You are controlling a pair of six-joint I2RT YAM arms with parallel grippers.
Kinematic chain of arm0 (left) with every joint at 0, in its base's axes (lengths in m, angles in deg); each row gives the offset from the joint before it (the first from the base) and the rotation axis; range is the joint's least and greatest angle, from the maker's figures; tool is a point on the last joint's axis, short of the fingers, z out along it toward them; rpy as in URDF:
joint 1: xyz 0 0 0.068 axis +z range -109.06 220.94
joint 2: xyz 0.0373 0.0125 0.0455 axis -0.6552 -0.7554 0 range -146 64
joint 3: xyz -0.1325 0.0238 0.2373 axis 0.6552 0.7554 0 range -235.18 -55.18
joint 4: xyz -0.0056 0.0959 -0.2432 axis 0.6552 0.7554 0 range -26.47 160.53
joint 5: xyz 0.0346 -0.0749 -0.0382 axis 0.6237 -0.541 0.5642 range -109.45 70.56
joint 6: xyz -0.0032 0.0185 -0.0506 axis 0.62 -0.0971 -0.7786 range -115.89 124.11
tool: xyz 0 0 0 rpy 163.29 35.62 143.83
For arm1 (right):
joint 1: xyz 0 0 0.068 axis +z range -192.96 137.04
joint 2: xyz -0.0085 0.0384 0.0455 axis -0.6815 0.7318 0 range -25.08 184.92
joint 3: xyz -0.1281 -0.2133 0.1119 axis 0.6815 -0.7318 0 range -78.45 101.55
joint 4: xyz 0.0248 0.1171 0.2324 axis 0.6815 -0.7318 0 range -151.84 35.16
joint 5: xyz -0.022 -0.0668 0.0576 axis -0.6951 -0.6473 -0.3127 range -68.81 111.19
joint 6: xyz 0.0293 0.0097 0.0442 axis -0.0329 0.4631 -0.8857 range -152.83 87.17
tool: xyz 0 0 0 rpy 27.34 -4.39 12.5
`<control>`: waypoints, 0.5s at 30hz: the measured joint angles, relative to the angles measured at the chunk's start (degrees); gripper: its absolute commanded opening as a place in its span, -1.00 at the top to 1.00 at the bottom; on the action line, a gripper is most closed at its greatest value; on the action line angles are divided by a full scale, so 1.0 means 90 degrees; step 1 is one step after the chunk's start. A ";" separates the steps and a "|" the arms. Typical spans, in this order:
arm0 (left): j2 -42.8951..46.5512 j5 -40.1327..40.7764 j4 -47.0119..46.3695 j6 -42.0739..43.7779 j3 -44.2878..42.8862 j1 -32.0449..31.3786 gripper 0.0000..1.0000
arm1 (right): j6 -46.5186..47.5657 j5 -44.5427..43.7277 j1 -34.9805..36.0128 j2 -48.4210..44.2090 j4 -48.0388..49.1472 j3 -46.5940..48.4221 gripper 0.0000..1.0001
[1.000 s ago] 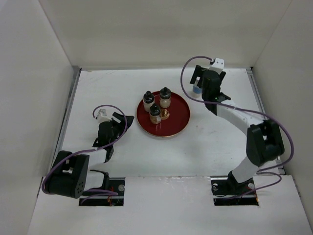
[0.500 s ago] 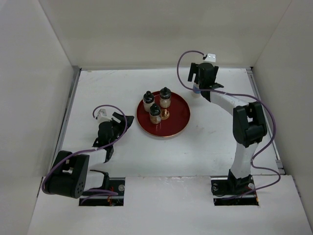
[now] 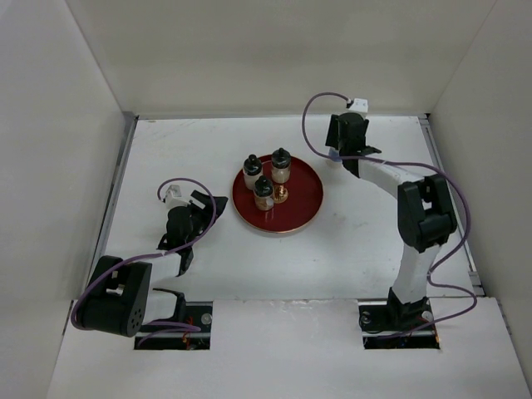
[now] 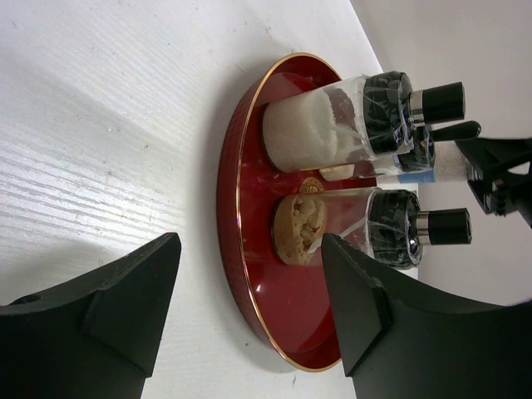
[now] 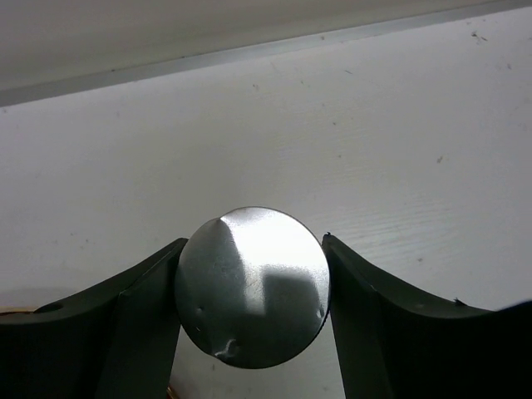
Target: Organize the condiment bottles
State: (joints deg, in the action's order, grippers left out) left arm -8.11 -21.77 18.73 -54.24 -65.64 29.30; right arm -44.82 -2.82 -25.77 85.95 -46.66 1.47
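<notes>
Three clear shakers with black caps [image 3: 252,167] [image 3: 281,165] [image 3: 263,192] stand on the round red tray [image 3: 306,208]. The left wrist view shows a white-filled shaker [image 4: 324,125] and a brown-filled one [image 4: 324,226] on that tray [image 4: 237,150]. The fourth bottle, a white cylinder with a blue band [image 3: 333,155], stands on the table right of the tray, largely under my right gripper [image 3: 346,140]. In the right wrist view its silver round top [image 5: 249,291] sits between the fingers, and the right gripper [image 5: 252,249] is shut on it. My left gripper [image 3: 202,209] [image 4: 249,245] is open, left of the tray, holding nothing.
White walls enclose the table on the left, back and right. A metal strip [image 5: 249,54] runs along the back edge just beyond the right gripper. Purple cables loop over both arms [image 3: 312,125].
My right gripper came down over the white cylinder and closed its fingers on it. The left arm and the three shakers on the tray have not moved.
</notes>
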 measured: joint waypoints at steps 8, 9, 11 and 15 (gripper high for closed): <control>0.0107 0.0039 0.0002 0.0000 0.0024 0.0012 -0.30 | 0.0051 -0.0294 0.0476 -0.2021 -0.0029 -0.1197 -0.16; 0.0107 0.0039 0.0002 0.0002 0.0024 0.0012 -0.30 | 0.0061 -0.0316 0.0646 -0.2268 0.0046 -0.1241 -0.16; 0.0109 0.0044 0.0002 0.0002 0.0024 0.0010 -0.29 | 0.0063 -0.0318 0.0991 -0.2562 0.0214 -0.1268 -0.16; 0.0121 0.0041 0.0005 0.0002 0.0027 0.0012 -0.27 | 0.0066 -0.0282 0.1639 -0.2540 0.0486 -0.1277 -0.17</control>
State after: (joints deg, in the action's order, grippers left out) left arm -7.02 -21.40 18.78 -54.21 -65.40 29.41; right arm -44.23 -5.36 -11.02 63.08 -42.29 -10.03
